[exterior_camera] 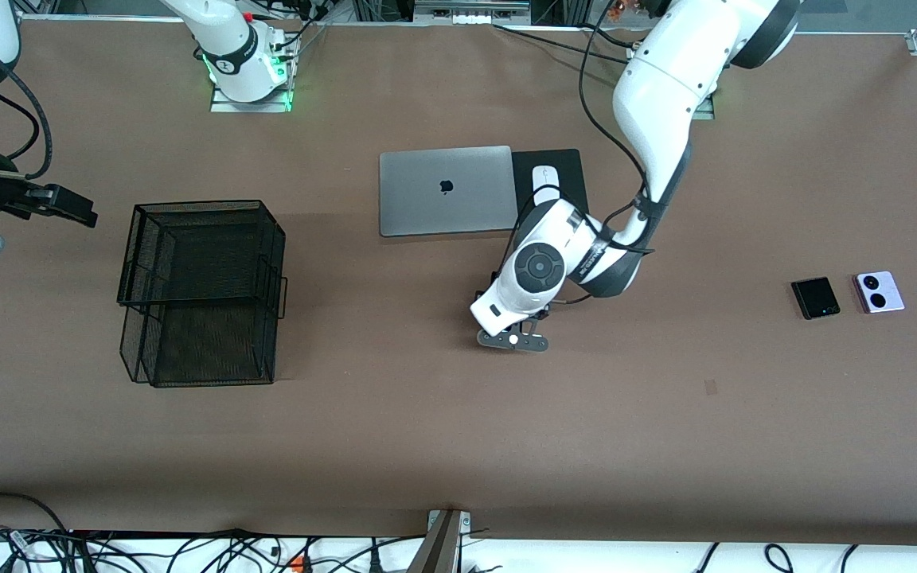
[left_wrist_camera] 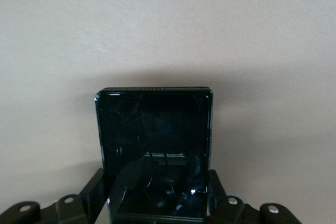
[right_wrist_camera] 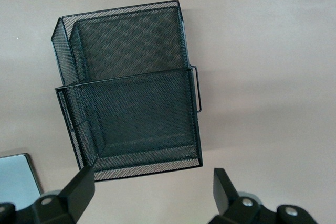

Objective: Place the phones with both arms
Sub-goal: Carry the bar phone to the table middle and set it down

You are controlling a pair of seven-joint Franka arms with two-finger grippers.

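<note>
Your long black phone [left_wrist_camera: 154, 153] is pinched by its edges between the left gripper's [exterior_camera: 513, 340] fingers [left_wrist_camera: 94, 190], over bare desk [exterior_camera: 458, 430] midway between the laptop [exterior_camera: 445, 190] and the front edge. This looks like the placing step: next you need to set it down on the desk right there. The right gripper [exterior_camera: 68, 207] waits beside the black mesh tray at the right arm's end, fingers spread and empty. The folded black phone [exterior_camera: 815, 298] and lilac-white phone [exterior_camera: 879, 291] lie untouched at the left arm's end.
</note>
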